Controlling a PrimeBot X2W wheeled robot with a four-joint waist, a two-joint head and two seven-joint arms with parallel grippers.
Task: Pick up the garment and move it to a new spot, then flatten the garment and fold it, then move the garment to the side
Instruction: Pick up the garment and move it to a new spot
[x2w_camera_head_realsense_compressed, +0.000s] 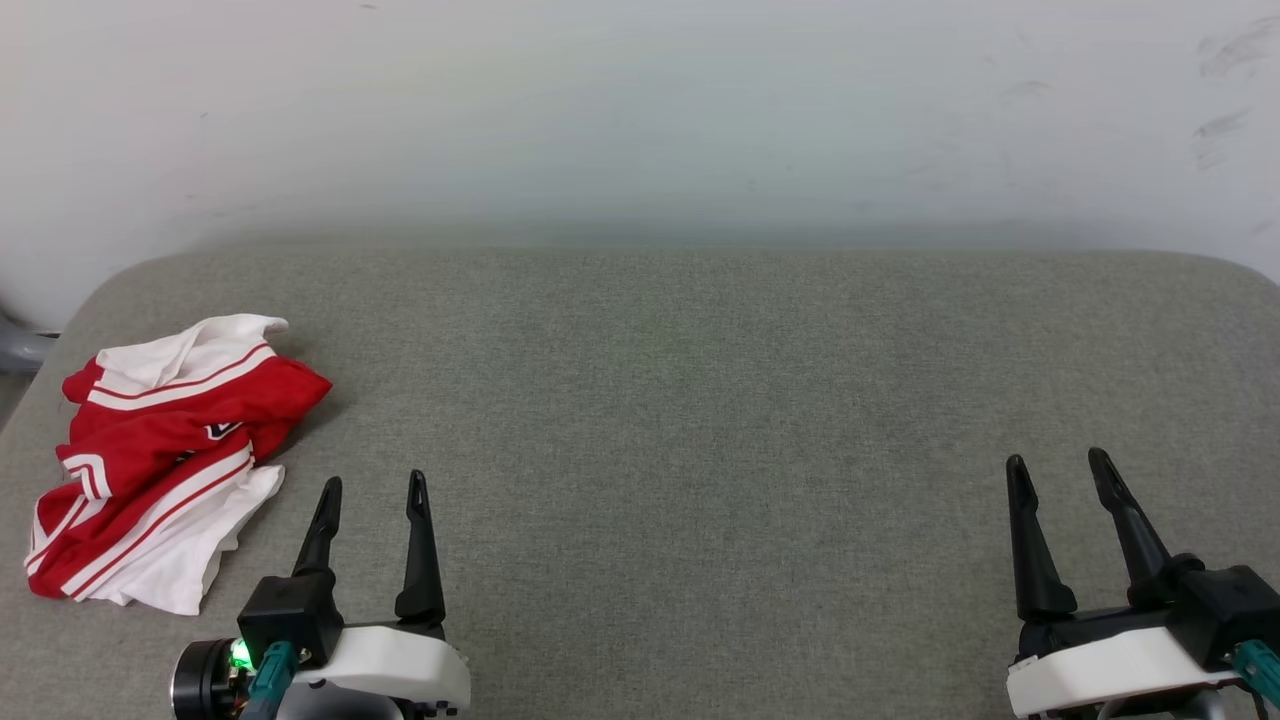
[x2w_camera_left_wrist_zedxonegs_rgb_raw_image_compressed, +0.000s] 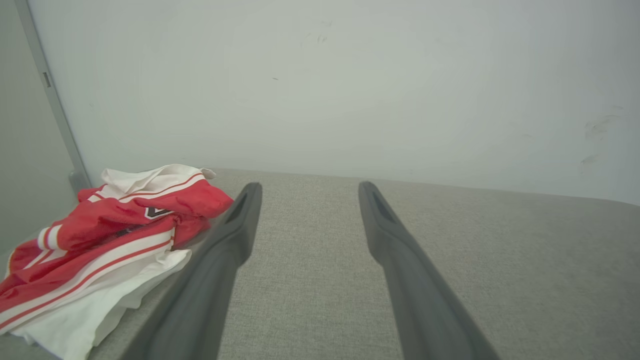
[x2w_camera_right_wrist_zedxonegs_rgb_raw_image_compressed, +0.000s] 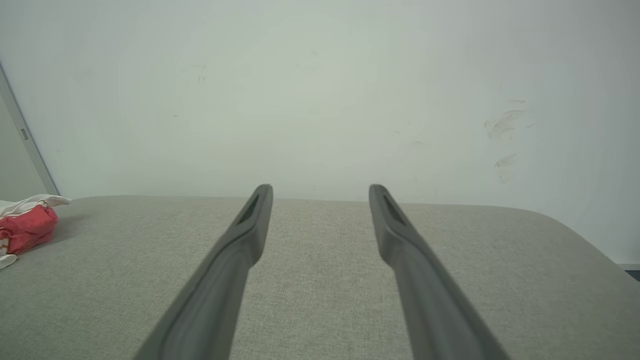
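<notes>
The garment (x2w_camera_head_realsense_compressed: 165, 450) is a red jersey with white sleeves and striped trim, crumpled in a heap at the left end of the grey padded surface (x2w_camera_head_realsense_compressed: 700, 420). A bit of black lettering peeks out among its folds. My left gripper (x2w_camera_head_realsense_compressed: 374, 482) stands open just right of the heap, apart from it, with nothing between its fingers. From the left wrist the garment (x2w_camera_left_wrist_zedxonegs_rgb_raw_image_compressed: 100, 240) lies left of that gripper (x2w_camera_left_wrist_zedxonegs_rgb_raw_image_compressed: 307, 187). Far to the right, my right gripper (x2w_camera_head_realsense_compressed: 1058, 460) is open and empty too. Its wrist view catches the garment (x2w_camera_right_wrist_zedxonegs_rgb_raw_image_compressed: 25, 227) at the far left, beyond the gripper (x2w_camera_right_wrist_zedxonegs_rgb_raw_image_compressed: 320, 189).
A pale wall (x2w_camera_head_realsense_compressed: 640, 120) rises right behind the padded surface. The surface has rounded back corners and a grey post (x2w_camera_left_wrist_zedxonegs_rgb_raw_image_compressed: 50, 100) stands off its left end. Bare fabric stretches between the two grippers.
</notes>
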